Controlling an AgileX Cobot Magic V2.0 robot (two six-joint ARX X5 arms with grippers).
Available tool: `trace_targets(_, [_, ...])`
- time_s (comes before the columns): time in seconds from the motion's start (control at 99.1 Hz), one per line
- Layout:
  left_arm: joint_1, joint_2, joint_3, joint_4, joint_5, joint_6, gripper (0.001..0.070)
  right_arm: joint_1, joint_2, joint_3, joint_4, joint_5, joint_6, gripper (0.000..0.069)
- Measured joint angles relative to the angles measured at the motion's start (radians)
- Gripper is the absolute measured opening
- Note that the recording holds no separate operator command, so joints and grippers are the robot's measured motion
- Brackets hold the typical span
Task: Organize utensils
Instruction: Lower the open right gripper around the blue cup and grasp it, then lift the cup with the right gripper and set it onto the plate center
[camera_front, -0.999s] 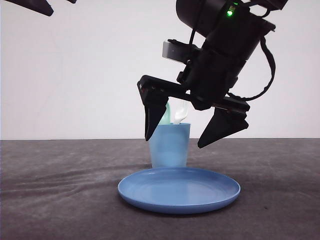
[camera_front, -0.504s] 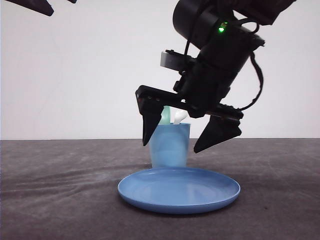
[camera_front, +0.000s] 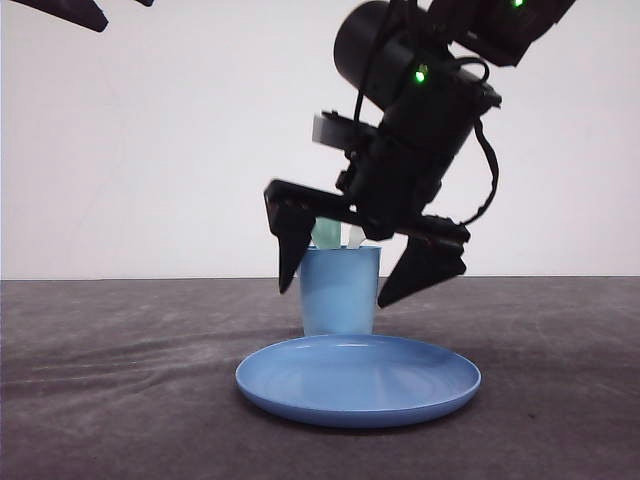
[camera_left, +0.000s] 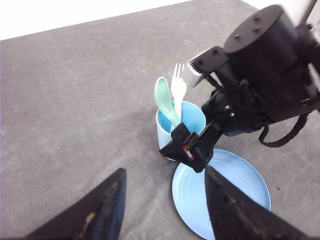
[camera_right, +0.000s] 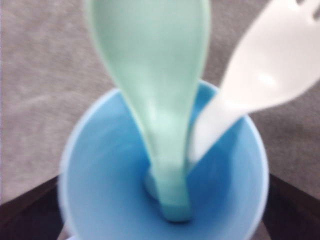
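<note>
Pale mint-green plastic spoon and white plastic fork upright in light blue cup, right pincer spread wide around it

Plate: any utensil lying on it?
No. The plate is bare; the fork and spoon both stand in the cup.

The pale mint-green plastic spoon and white plastic fork look smooth with a soft sheen. The light blue plastic cup appears satin-smooth; the round blue plastic plate is glossier. The dark grey table covering looks matt and cloth-like.
</note>
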Motion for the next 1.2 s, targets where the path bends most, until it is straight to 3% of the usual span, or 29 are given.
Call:
trace_targets(0.535, [0.000,0.000,0.000,0.002,0.000,0.022,0.0296,-0.007,0.048,0.011,0.027,0.000,0.000,0.0676])
trace_targets(0.878, [0.000,0.000,0.000,0.002,0.000,0.023,0.0296,-0.006,0.048,0.011,0.029,0.005,-0.015,0.0462])
trace_targets(1.2, [0.000,0.000,0.000,-0.002,0.000,0.023,0.0296,-0.003,0.019,0.011,-0.006,0.008,-0.058,0.0422])
